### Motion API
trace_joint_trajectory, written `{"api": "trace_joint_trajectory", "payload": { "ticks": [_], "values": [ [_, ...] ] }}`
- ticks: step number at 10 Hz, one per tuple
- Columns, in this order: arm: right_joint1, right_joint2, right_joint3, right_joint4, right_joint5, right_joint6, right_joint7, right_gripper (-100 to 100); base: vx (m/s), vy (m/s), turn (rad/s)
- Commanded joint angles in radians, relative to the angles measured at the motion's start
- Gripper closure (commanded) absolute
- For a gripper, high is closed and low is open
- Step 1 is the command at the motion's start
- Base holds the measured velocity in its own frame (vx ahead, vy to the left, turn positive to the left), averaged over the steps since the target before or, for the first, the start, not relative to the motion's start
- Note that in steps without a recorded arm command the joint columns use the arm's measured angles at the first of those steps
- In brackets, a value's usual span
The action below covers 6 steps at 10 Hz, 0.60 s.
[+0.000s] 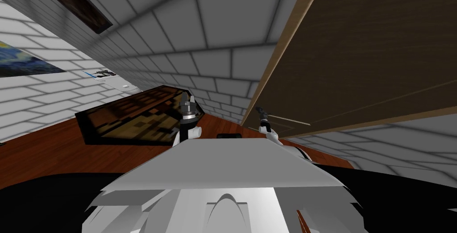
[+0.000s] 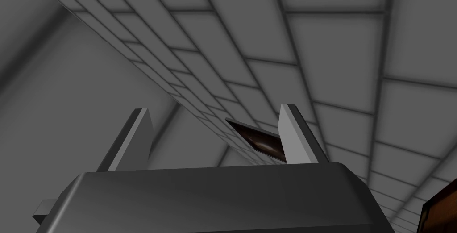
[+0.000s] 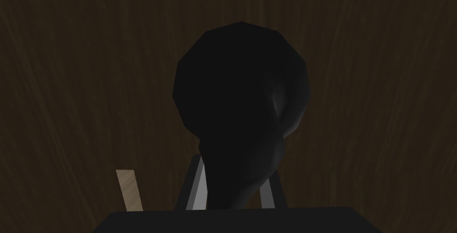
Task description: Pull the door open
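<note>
Box-like piece: dark frame, blocky brown pattern, standing up from glossy red-brown floor [image 1: 44, 150], well left of door [image 1: 379, 52]. Left gripper [image 2: 214, 141] hangs over box-like piece's near corner, also left of door, forearm pointing away from chest toward white brick-pattern wall [image 1: 214, 60]. Its blades stand apart, nothing between them.

Right gripper [image 1: 260, 111] sits against door, low down near door's pale edge, arm stretched forward from chest. In right wrist view its thin grey fingers [image 3: 196, 190] stand apart around narrow neck of knob [image 3: 241, 96], with a gap between it and right finger. Knob: black, faceted round bulb tapering to a stem, axis sticking straight out of door face toward gripper.

Door: flat slab, dark brown, fine wood grain, with light tan edge band [image 1: 285, 52]. Face is toward me; long axis runs along that band, slanted with camera roll. Short pale wood strip [image 3: 129, 190] shows against door face just beside fingers; can't tell what it is.
</note>
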Motion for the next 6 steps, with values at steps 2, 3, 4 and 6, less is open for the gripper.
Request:
{"api": "trace_joint_trajectory", "payload": {
  "ticks": [2, 3, 4, 6],
  "values": [
    [0.005, -0.007, 0.013, -0.003, 0.006, -0.005, -0.014, 100, -0.061, -0.023, 0.052],
    [0.007, -0.009, 0.017, -0.004, 0.008, -0.007, -0.018, 100, -0.192, -0.034, 0.111],
    [0.010, -0.014, 0.026, -0.006, 0.012, -0.011, -0.028, 100, -0.203, -0.028, 0.089],
    [0.019, -0.025, 0.047, -0.012, 0.022, -0.020, -0.052, 100, -0.224, -0.043, 0.118]
  ]
}}
